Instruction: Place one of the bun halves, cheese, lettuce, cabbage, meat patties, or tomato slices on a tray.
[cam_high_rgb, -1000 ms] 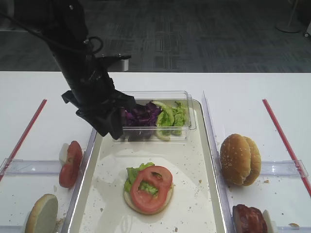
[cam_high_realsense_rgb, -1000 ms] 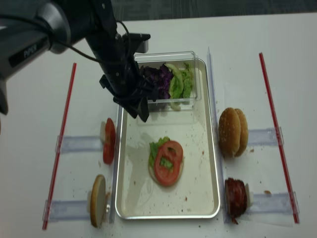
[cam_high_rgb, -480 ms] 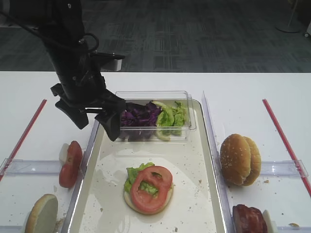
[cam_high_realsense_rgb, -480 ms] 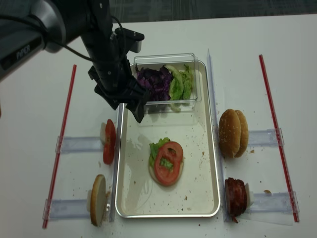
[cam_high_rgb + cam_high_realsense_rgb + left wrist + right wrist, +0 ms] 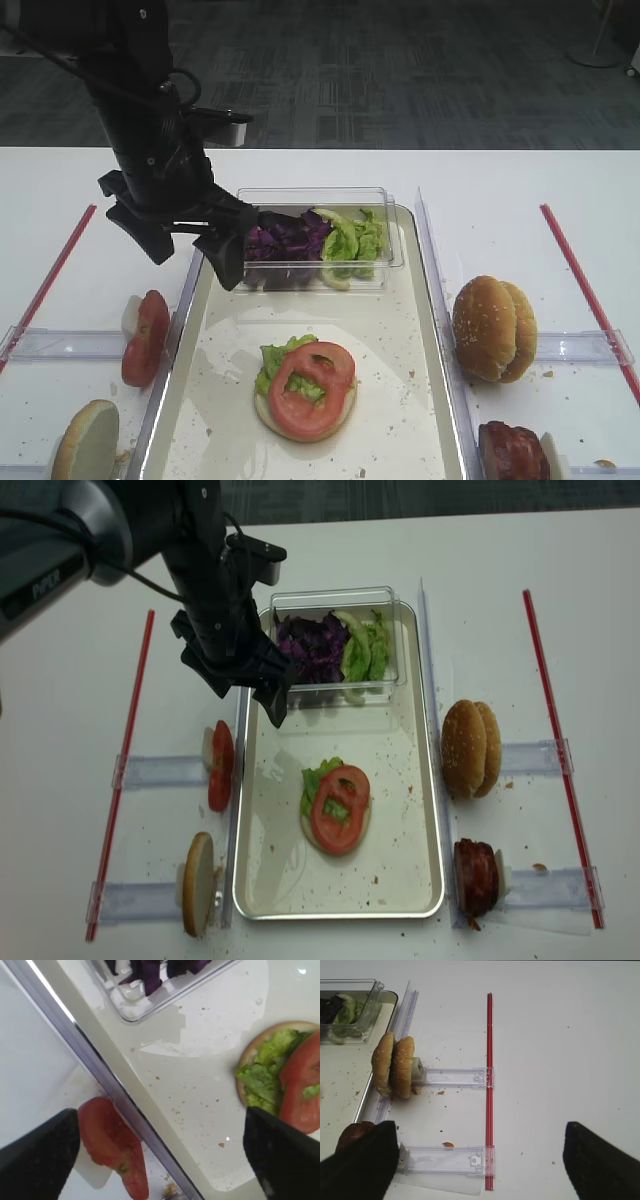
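Note:
On the tray [image 5: 432, 330] lies a bun half topped with lettuce and a holed tomato slice [image 5: 310, 385]. My left gripper [image 5: 188, 252] hangs open and empty over the tray's left rim, beside the cabbage [image 5: 288, 240] and above an upright tomato slice [image 5: 112, 1145]. In the left wrist view its fingers [image 5: 35, 1160] straddle that rim. Lettuce [image 5: 352, 240] fills the tub's right end. Right of the tray stand paired bun halves [image 5: 395, 1066] and meat patties [image 5: 512, 452]. Over the table right of them, my right gripper [image 5: 480, 1160] is open and empty.
A clear plastic tub [image 5: 385, 595] holding the greens sits on the tray's far end. Another bun half [image 5: 197, 883] stands in a clear holder at lower left. Red strips [image 5: 128, 770] [image 5: 560, 750] and clear holder rails [image 5: 455, 1077] flank the tray.
My left gripper has opened wide and shifted left and slightly back, from the tub's left end to the tray's left rim. Nothing else moved.

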Robot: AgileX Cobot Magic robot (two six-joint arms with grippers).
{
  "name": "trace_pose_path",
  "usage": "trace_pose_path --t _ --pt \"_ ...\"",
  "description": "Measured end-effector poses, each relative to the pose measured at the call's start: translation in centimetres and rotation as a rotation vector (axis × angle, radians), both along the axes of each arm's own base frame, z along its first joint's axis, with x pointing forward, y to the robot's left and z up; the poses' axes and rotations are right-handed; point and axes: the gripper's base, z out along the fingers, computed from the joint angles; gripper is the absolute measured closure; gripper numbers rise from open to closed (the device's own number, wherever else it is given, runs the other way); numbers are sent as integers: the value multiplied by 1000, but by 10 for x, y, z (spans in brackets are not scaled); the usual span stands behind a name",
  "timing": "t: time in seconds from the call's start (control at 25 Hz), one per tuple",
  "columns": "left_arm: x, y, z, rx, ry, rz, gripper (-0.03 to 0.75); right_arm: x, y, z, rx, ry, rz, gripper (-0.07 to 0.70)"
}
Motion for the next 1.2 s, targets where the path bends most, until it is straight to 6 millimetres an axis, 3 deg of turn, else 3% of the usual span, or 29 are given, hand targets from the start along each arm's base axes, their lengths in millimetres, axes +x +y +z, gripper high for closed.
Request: trace_pose_path --t 0.4,1.2 --pt "7 17 -1 154 -59 58 106 0 0 0 0 0 0 -46" --pt "32 135 1 227 -56 367 104 0 0 0 -3 0 2 -46"
